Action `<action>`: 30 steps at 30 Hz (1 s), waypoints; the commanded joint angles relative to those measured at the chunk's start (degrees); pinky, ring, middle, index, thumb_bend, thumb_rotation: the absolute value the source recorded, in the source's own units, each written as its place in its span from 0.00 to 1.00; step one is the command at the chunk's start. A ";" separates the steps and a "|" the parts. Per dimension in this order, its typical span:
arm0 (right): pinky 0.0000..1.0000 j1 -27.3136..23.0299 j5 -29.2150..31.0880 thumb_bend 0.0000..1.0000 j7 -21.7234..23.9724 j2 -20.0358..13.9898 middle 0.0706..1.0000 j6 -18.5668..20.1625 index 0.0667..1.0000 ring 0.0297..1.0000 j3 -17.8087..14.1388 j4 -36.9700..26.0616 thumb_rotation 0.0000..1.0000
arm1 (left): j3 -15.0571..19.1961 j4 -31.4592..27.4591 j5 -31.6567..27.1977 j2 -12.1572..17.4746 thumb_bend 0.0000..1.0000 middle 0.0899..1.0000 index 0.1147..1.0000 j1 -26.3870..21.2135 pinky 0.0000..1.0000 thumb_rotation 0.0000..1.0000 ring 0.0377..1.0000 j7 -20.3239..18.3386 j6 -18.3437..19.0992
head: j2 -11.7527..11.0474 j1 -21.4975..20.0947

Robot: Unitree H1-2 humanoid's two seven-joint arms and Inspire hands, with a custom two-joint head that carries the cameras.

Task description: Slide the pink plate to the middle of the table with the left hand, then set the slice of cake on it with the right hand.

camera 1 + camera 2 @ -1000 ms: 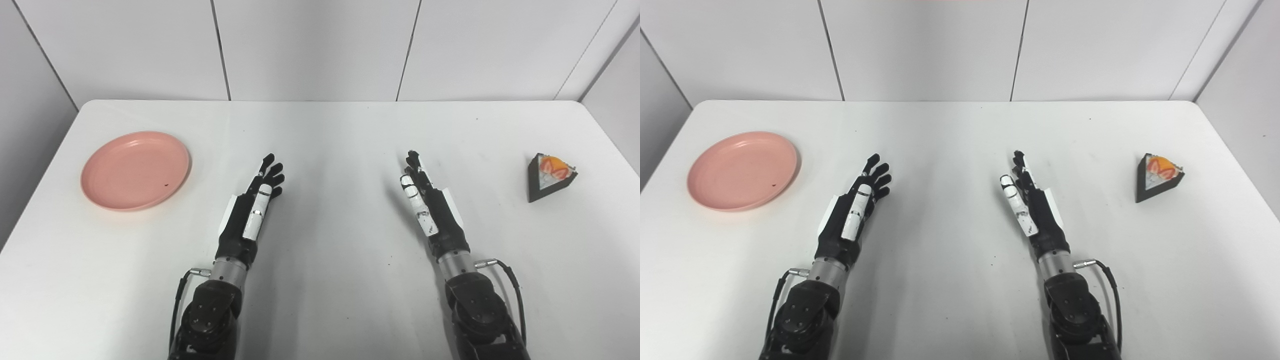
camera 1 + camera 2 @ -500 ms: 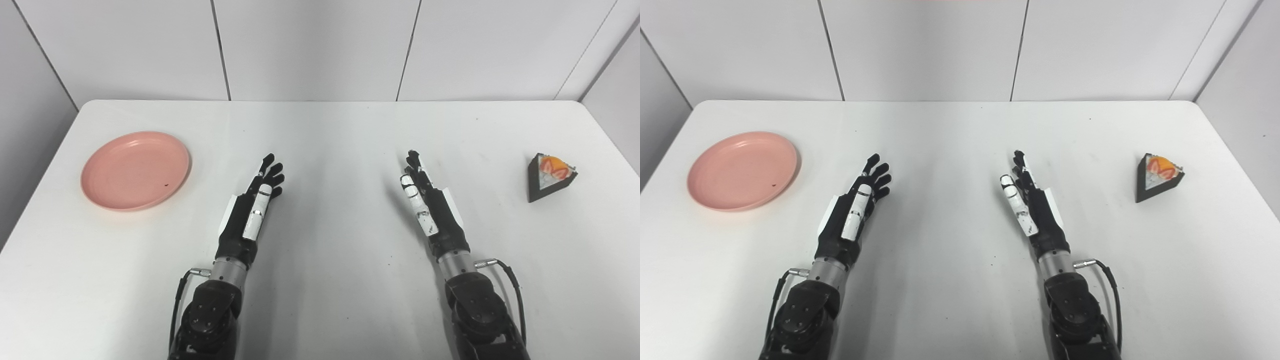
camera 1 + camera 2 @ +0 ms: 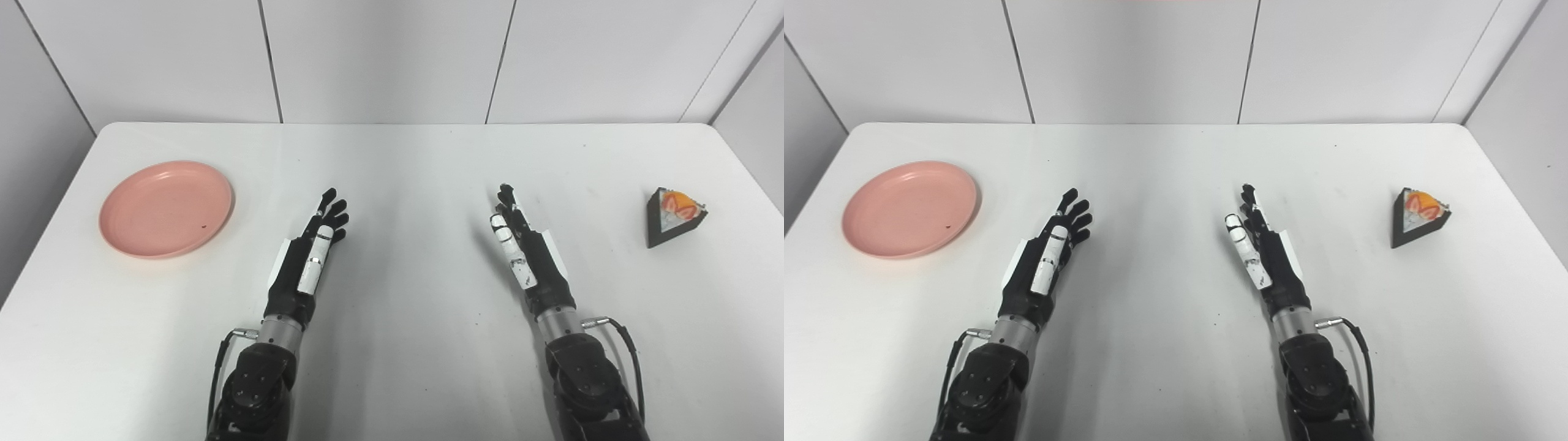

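Left eye view: a white rectangular table [image 3: 392, 159] with rounded far corners is seen from above; its near edge is cut off by the frame bottom. A round, shallow pink plastic plate [image 3: 166, 209] lies near the left edge, well apart from both hands, with a tiny dark speck on its surface. A triangular slice of cake with dark sides and a white-and-orange top [image 3: 672, 215] sits near the right edge, toward the far right corner; the topping detail is too small to be made out. The black-and-white left hand [image 3: 309, 257] is held over the table left of centre, fingers stretched forward and slightly spread, nothing held. The black-and-white right hand [image 3: 527, 248] is held right of centre, turned edge-on, fingers extended and nearly together, nothing held. Whether either hand touches the tabletop cannot be told. Both forearms are cut off at the bottom edge. Grey wall panels [image 3: 386, 55] stand behind the far edge.

Right eye view: the same layout is seen from slightly to the right. The plate lies nearer the picture's left side, still by the table's left edge. The cake slice stands by the right edge, its far faces hidden. The left hand's palm side is hidden; the right hand's far fingers are partly covered by the nearer ones.
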 commanded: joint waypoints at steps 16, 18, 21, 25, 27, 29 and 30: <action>0.97 -0.87 0.87 0.28 1.03 0.02 0.99 -0.03 0.99 0.97 0.41 -0.24 1.00 | -0.13 0.22 0.01 0.45 0.38 0.93 0.94 -0.95 0.91 1.00 0.92 -0.47 0.83 | 0.03 0.05; 0.97 -0.86 0.80 0.28 1.00 0.04 0.99 0.13 1.00 0.97 0.45 -0.31 1.00 | -0.08 0.15 -0.05 0.40 0.38 0.93 0.94 -0.92 0.91 1.00 0.92 -0.44 0.90 | 0.03 0.05; 0.97 -0.88 0.63 0.27 0.88 0.04 0.99 0.11 0.99 0.97 0.47 -0.32 1.00 | -0.10 0.18 -0.01 0.40 0.37 0.93 0.94 -0.95 0.91 1.00 0.92 -0.43 0.92 | 0.04 0.01; 0.96 -0.85 0.52 0.27 0.78 0.13 0.99 0.59 0.99 0.97 0.44 -0.57 1.00 | -0.11 0.23 -0.06 0.36 0.37 0.93 0.94 -0.97 0.91 1.00 0.92 -0.44 0.86 | 0.03 0.02; 0.96 -0.85 0.48 0.27 0.77 0.16 0.99 0.64 0.99 0.97 0.46 -0.64 1.00 | -0.10 0.25 -0.07 0.36 0.38 0.93 0.94 -0.97 0.91 1.00 0.92 -0.45 0.87 | 0.03 0.02; 0.96 -0.83 0.48 0.26 0.82 0.12 0.99 0.47 0.99 0.97 0.49 -0.61 1.00 | -0.13 0.21 0.04 0.38 0.38 0.93 0.94 -0.95 0.91 1.00 0.92 -0.41 0.83 | 0.03 0.02; 0.96 -0.82 0.52 0.26 0.82 0.14 0.99 0.30 0.99 0.97 0.49 -0.62 1.00 | -0.15 0.12 0.09 0.37 0.37 0.93 0.94 -0.94 0.91 1.00 0.92 -0.38 0.91 | 0.03 0.02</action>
